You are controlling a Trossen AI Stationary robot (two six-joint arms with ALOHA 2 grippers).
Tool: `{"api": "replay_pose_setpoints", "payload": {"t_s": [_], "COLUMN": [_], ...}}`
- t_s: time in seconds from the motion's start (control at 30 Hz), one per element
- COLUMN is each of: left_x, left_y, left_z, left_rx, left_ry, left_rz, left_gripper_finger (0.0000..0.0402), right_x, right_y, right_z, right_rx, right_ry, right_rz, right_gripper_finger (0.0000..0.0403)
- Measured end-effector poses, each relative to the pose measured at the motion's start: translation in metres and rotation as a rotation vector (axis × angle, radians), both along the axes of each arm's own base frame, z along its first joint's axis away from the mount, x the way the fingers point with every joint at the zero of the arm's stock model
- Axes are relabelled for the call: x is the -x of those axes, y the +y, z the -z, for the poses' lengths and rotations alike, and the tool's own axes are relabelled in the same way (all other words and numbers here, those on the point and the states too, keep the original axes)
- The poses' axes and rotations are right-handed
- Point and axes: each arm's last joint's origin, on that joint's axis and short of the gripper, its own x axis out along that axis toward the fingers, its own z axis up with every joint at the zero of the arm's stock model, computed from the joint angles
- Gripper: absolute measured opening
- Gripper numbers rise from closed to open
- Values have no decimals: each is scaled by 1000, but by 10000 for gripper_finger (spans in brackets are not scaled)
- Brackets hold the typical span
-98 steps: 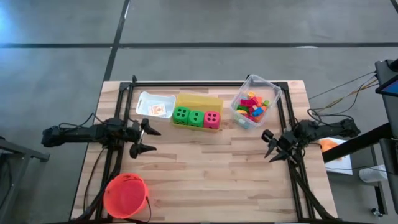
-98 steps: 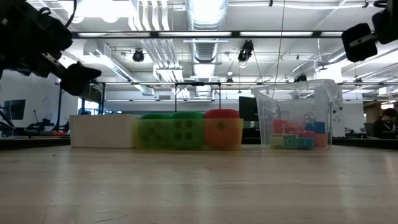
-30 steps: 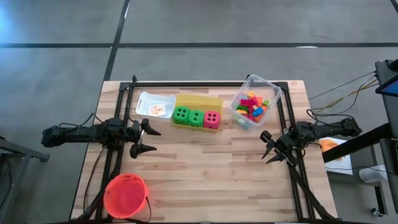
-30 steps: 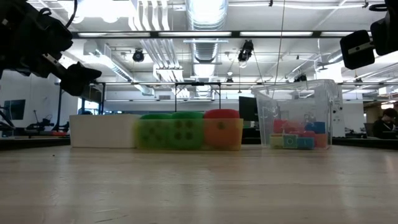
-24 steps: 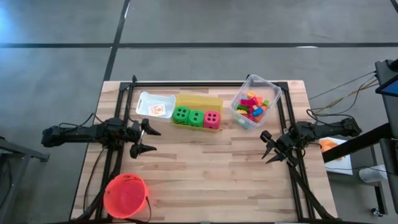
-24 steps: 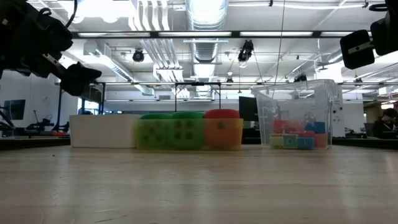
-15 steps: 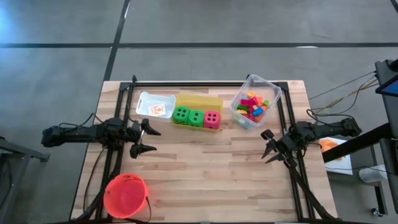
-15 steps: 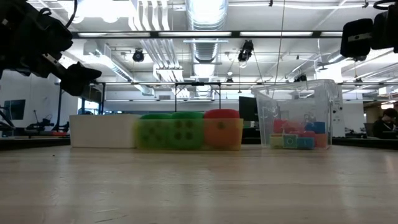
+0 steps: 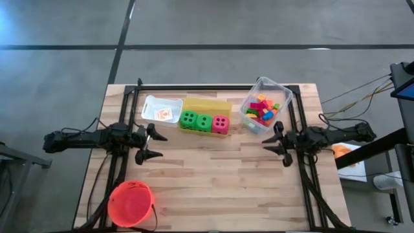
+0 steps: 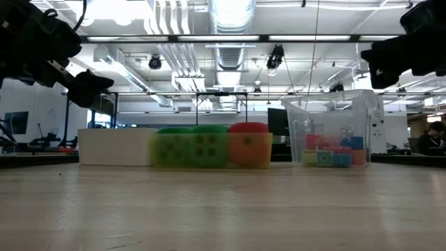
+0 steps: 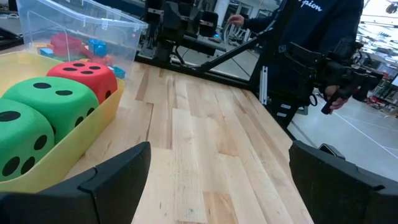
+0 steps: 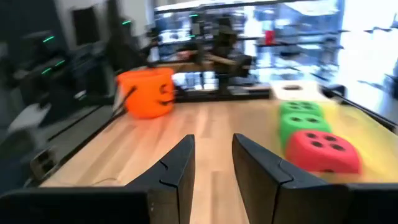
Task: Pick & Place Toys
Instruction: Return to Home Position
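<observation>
The left pincer point(image 9: 160, 145) hovers over the left side of the desk point(image 9: 213, 188), fingers spread wide and holding nothing. The right pincer point(image 12: 212, 138) hangs over the right side, just beside the clear bin point(image 9: 283, 90), its fingers a narrow gap apart and empty. Two green dice point(image 9: 188, 119) and a pink-red die point(image 9: 220, 123) sit in a row in the yellow bin point(image 9: 207, 103). Bright blocks point(image 9: 261, 110) lie in the clear bin. A card point(image 9: 165, 114) lies in the white bin point(image 9: 150, 103). An orange bucket point(image 9: 131, 202) stands at a left corner, well apart from the bins.
</observation>
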Motion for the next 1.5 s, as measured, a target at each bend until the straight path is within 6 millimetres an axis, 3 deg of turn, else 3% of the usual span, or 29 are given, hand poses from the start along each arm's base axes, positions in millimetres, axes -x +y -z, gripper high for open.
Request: {"api": "replay_pose_setpoints", "payload": {"t_s": [0.33, 1.5], "left_x": [0, 0], "left_y": [0, 0], "left_z": [0, 0], "left_rx": [0, 0], "left_ry": [0, 0], "left_rz": [0, 0], "left_gripper_finger": [368, 368], "right_x": [0, 0], "right_y": [3, 3], "right_z": [-1, -1], "right_rx": [11, 38], "right_ry": [-6, -10], "right_rz": [-91, -90], "right_gripper_finger": [102, 102]}}
